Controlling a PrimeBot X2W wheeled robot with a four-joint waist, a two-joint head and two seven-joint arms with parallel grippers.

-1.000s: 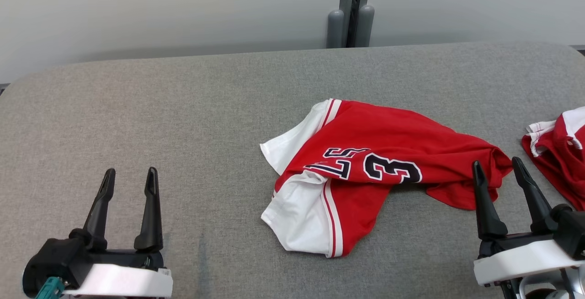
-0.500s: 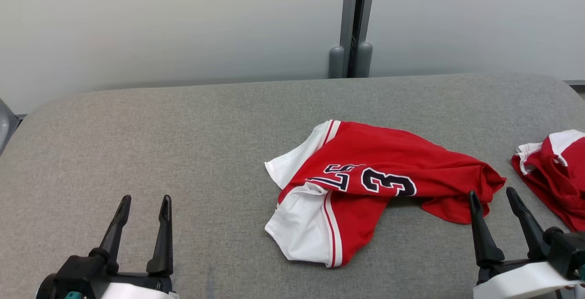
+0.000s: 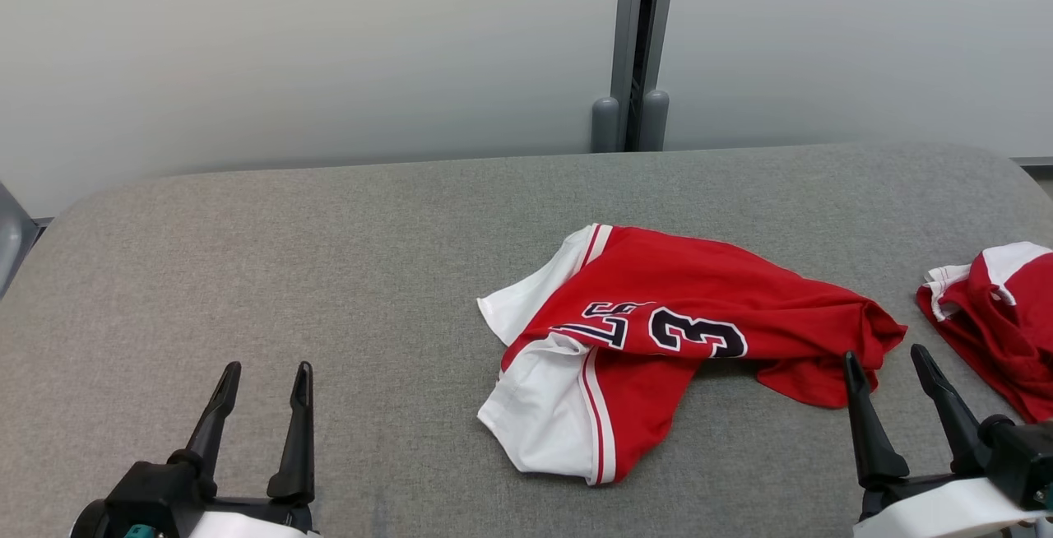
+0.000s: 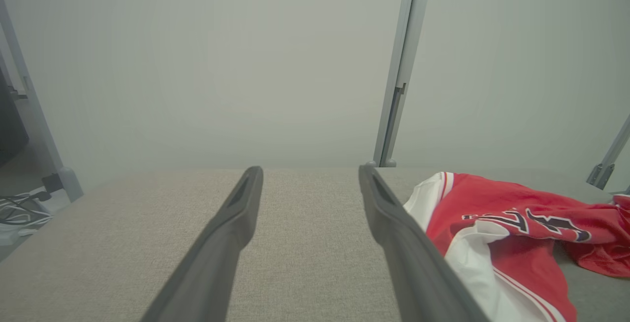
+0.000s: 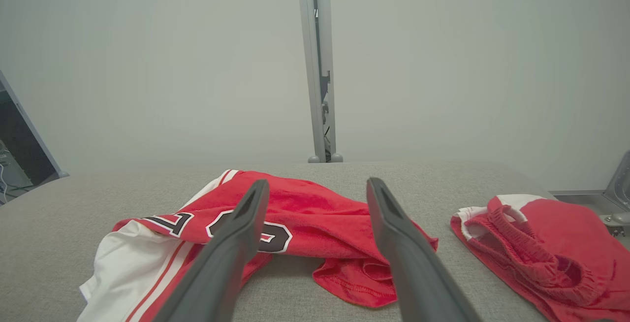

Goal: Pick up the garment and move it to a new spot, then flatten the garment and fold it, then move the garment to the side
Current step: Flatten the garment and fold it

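**Head tilted up, garment hasn't budged, pickup not started**

So over the last second the whole head view slid downward. More wall is showing now and both arms sit lower in the frame. That's the camera moving, not the stuff on the bench. The garment [image 3: 658,316] keeps the same crumpled shape and the same gap to the second red garment [image 3: 995,316] on its right. I read that as nothing being handled yet, so we're at the very start of "pick it up".

The left end effector [image 3: 267,367] hovers over bare bench well to the garment's left, fingers spread apart with nothing between them. The right end effector [image 3: 882,350] is also spread and empty, with its left fingertip overlapping the garment's right end and the other just to the right of it. A second ago that left fingertip overlapped that end of the cloth too.

The garment is a red and white jersey lying right of centre. It's bunched up, with the number partly folded under. My guess is the left arm goes in first, toward the white end.

The bench [image 3: 329,258] has a grey woven fabric top with rounded far corners. Behind it are plain pale wall panels [image 3: 329,44] split by a grey post [image 3: 633,44]. The left wrist view catches some cables [image 4: 19,213] on the floor off the far left corner.
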